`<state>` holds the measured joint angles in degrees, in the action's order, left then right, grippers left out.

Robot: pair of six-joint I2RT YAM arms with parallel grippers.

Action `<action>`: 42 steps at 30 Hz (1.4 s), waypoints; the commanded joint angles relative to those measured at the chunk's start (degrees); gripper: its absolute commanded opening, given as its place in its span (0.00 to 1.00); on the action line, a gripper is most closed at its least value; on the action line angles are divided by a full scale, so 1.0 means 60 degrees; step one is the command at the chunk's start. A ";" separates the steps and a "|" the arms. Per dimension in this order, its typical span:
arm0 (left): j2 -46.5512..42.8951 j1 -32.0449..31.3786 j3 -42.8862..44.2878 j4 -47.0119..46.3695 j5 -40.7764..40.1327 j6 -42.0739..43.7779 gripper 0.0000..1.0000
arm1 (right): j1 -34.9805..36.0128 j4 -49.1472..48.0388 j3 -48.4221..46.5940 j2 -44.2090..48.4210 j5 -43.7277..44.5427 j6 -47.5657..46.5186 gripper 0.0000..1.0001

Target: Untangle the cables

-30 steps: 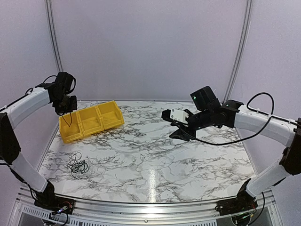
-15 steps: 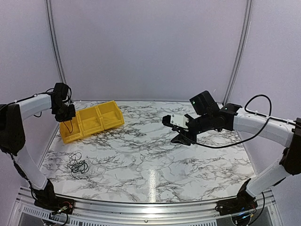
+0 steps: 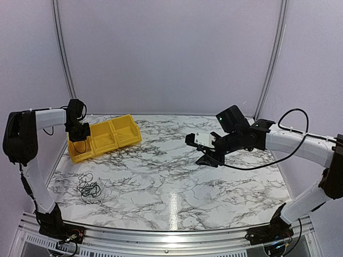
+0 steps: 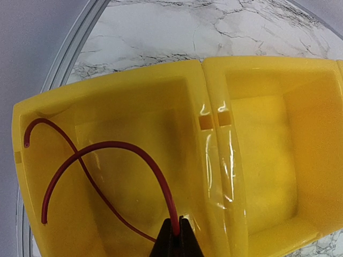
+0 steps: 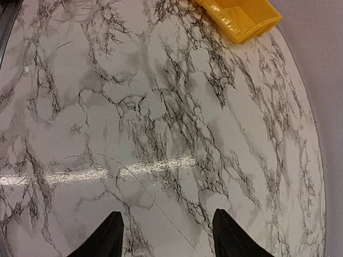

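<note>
A small tangle of thin black cables lies on the marble table at the front left. My left gripper is shut on a dark red wire, pinched at my fingertips. The wire loops and hangs down into the leftmost compartment of the yellow bin. My right gripper is open and empty above the middle right of the table, its jaws wide apart in the right wrist view. A very thin straight line lies on the marble below it; I cannot tell if it is a wire.
The yellow bin with three compartments stands at the back left; the middle compartment looks empty. It also shows in the right wrist view. The table's metal rim runs just behind the bin.
My left gripper has come down and toward the bin, carrying the red wire into the leftmost compartment. My right gripper has drifted slightly lower and nearer, still open.
</note>
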<state>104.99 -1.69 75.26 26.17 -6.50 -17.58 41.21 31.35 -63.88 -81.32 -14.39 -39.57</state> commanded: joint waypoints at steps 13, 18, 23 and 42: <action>0.0178 0.0136 0.0496 -0.0154 -0.0487 0.0298 0.35 | -0.0111 -0.0058 -0.0063 0.0077 0.0071 -0.0118 0.58; -0.0600 0.0136 0.0472 0.0115 -0.0415 0.0282 0.41 | -0.0113 -0.0059 -0.0063 0.0102 0.0055 -0.0107 0.58; -0.1686 0.0125 0.0365 0.0504 -0.0404 0.0078 0.46 | -0.0114 -0.0122 -0.0047 0.0069 -0.0030 -0.0081 0.58; -0.4123 -0.3418 -0.2193 0.4514 -0.0238 -0.1755 0.41 | -0.0115 -0.0413 -0.0034 -0.0320 -0.0735 0.0304 0.58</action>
<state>80.16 -20.01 62.87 42.44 -4.01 -25.26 41.10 30.44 -63.51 -81.97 -16.64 -39.03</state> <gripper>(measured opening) 0.405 0.576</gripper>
